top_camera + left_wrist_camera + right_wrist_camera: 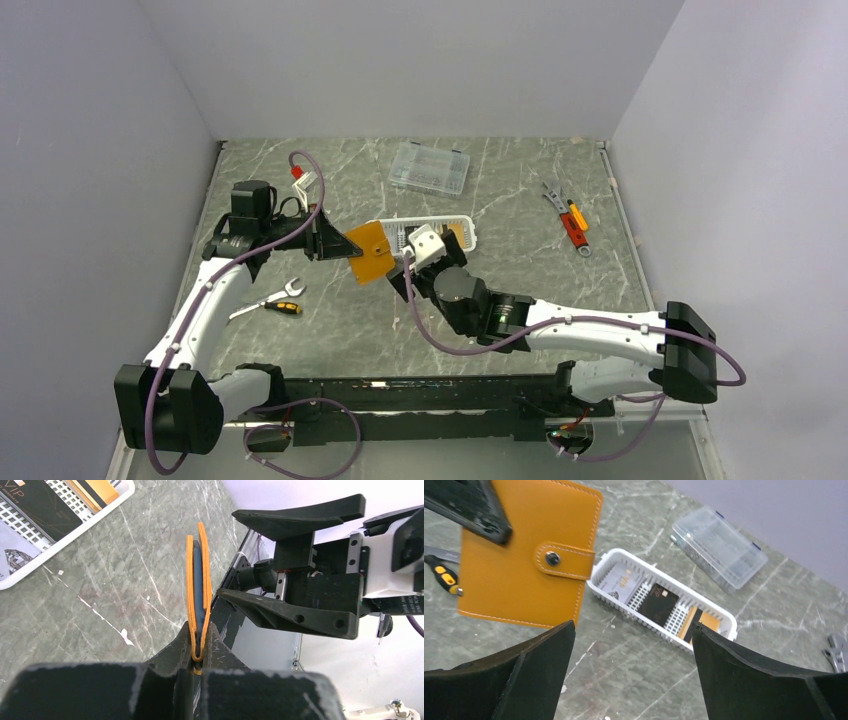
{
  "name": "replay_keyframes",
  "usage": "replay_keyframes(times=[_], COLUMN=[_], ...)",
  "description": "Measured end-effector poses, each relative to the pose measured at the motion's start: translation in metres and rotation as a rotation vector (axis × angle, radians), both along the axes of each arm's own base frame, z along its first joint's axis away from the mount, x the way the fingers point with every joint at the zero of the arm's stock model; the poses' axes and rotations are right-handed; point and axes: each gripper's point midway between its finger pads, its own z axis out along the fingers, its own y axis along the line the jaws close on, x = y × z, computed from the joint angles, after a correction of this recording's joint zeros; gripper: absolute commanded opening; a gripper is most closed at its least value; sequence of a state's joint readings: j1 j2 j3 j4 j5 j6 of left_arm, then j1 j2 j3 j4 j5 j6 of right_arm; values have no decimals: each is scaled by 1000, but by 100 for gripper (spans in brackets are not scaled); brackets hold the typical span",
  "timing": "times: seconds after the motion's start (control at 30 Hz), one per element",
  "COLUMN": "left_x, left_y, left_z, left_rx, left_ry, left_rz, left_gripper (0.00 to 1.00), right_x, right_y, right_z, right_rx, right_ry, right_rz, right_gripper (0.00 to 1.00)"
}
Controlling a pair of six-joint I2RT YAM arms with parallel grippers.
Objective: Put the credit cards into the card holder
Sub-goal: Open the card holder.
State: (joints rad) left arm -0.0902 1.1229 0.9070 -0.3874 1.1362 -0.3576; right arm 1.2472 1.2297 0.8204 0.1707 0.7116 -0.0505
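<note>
Left wrist view: card holder (189, 590) base is sitting hidden betw. left gripper (198, 645) jaws; dark strip inside flaps, card or lining, can't tell. Top-left edge is cropping basket (12, 576) and credit cards (40, 510). Rt wrist view: left gripper's finger (474, 505) is covering holder's upper-left corner; yellow-black tool (441, 575) is getting cropped at left, grey tool (836, 652) at right.

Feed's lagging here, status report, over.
Copy: left gripper shut on card holder, lifted; right gripper open, empty. Three credit cards in white basket. Nothing blocking.
</note>
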Motion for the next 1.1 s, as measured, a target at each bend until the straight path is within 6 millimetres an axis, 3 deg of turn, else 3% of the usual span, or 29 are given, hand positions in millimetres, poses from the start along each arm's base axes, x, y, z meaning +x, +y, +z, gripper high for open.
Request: replay_keyframes(times=[0.2, 0.37, 0.6, 1.1], left_x=[0, -1, -4, 3], left_y=[0, 0, -1, -1], left_z=[0, 1, 3, 7], left_rx=[-1, -4, -19, -24], left_ry=[4, 5, 22, -11], left_rz=[1, -2, -14, 1], left_gripper=[0, 0, 0, 0], right_x=[-6, -15, -12, 9], right_y=[14, 37, 58, 69], right_z=[16, 30, 19, 24], right_rx=[-1, -23, -122, -211], right_ry=[-53, -103, -168, -335], right_rz=[90, 156, 174, 48], right_gripper=[84, 80, 71, 34])
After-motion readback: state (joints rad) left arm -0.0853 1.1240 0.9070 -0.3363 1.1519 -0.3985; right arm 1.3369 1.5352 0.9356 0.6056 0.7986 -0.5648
